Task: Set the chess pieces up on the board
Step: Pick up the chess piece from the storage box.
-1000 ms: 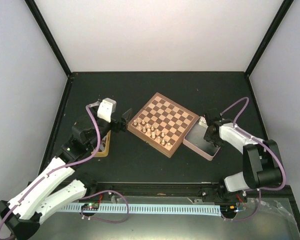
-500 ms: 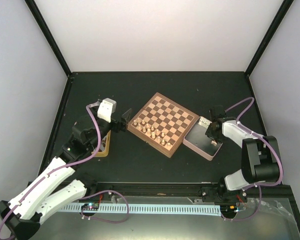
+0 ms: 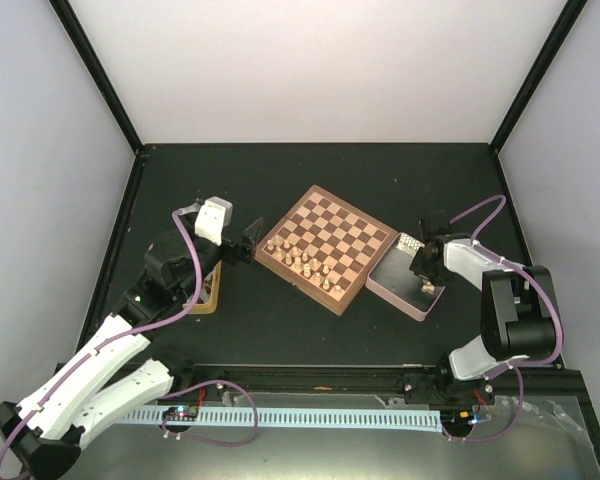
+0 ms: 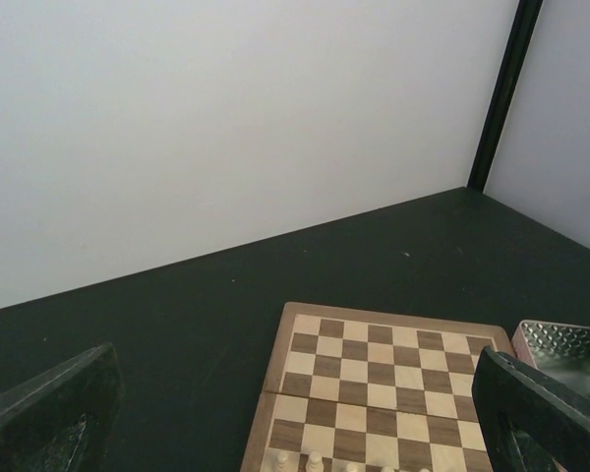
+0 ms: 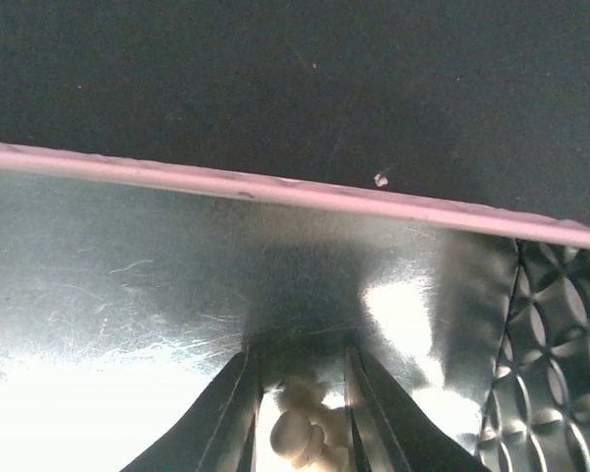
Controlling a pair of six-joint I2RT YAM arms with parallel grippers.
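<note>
Tan-and-brown checkered board [image 3: 340, 230], pale beige chess pieces [image 3: 298, 262], shiny pink-rimmed tray [image 3: 392, 276], black table [image 3: 280, 180]

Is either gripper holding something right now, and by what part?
The left gripper is open and empty. The right gripper has pale chess pieces between its fingers in the tray, but whether it grips one, or where, cannot be told.

Pale chess pieces [image 3: 300, 263] stand on the board [image 3: 340, 233]; right end effector [image 3: 420, 273] hangs over tray [image 3: 389, 273].

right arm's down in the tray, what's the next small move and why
Probably close the right gripper on the pale chess piece lying between its fingers, then lift: they straddle it low in the tray, seemingly not yet pinching.
</note>
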